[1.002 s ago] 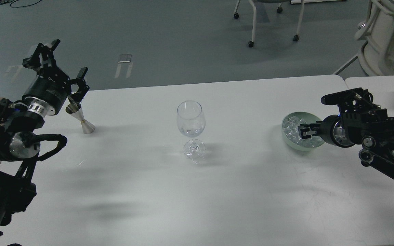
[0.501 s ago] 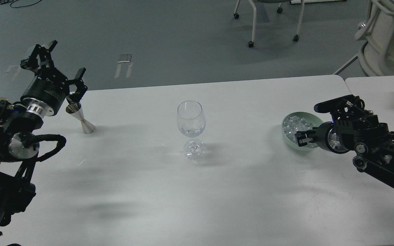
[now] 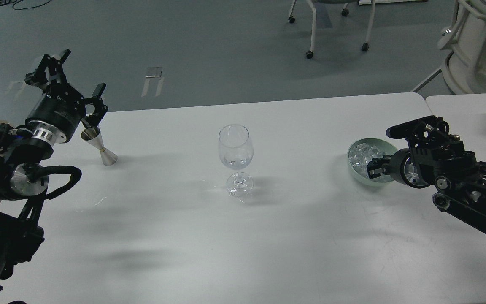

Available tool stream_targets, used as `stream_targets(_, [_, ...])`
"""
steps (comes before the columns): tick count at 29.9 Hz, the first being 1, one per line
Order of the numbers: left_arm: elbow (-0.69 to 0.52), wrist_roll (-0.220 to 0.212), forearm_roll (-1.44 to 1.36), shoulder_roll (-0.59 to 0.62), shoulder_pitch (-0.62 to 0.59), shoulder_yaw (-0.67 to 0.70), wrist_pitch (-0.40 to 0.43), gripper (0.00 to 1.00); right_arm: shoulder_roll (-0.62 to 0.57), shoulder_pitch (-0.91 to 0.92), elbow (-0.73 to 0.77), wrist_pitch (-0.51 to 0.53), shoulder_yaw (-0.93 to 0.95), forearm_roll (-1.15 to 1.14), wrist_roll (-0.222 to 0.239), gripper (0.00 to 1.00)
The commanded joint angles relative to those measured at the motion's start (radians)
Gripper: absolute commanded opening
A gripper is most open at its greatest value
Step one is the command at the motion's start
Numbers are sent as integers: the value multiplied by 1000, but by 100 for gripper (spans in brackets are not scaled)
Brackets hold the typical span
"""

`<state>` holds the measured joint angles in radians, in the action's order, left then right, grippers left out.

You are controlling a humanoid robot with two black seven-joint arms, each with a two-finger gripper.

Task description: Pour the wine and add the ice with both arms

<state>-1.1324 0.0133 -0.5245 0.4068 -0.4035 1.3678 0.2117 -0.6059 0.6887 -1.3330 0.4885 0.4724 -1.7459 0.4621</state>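
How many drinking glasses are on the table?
1. The wine glass stands upright mid-table, between the metal jigger at left and the bowl of ice at right.

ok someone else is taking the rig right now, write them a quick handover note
Left gripper: open, empty, raised beside the metal jigger, which stands on the table at far left.
Right gripper: low over the near rim of the green bowl of ice; too dark to tell whether it holds a cube.
Wine glass: upright mid-table, a little clear wine in the bottom, no ice in it.
Done: the pour, apparently.
Left: get ice from the bowl into the glass.
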Motion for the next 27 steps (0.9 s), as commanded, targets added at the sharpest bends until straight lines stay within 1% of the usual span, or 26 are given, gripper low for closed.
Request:
stream_targets(1, [0, 0, 0, 0, 0, 0, 0, 99, 0, -6, 1, 0, 0, 2, 0, 17])
stream_targets(6, [0, 0, 0, 1, 0, 0, 0, 99, 3, -6, 1, 0, 0, 3, 0, 19])
stream_targets(11, [0, 0, 0, 1, 0, 0, 0, 99, 5, -6, 9, 0, 0, 5, 0, 18])
stream_targets(12, [0, 0, 0, 1, 0, 0, 0, 99, 5, -6, 9, 0, 0, 5, 0, 17])
stream_targets(15, [2, 0, 0, 1, 0, 0, 0, 99, 3, -5, 8, 0, 2, 6, 0, 0])
stream_targets(23, [2, 0, 0, 1, -1, 0, 0, 99, -6, -5, -12, 0, 11, 11, 0, 0])
stream_targets(27, [2, 0, 0, 3, -3, 0, 0, 99, -24, 5, -63, 0, 57, 17, 0, 0])
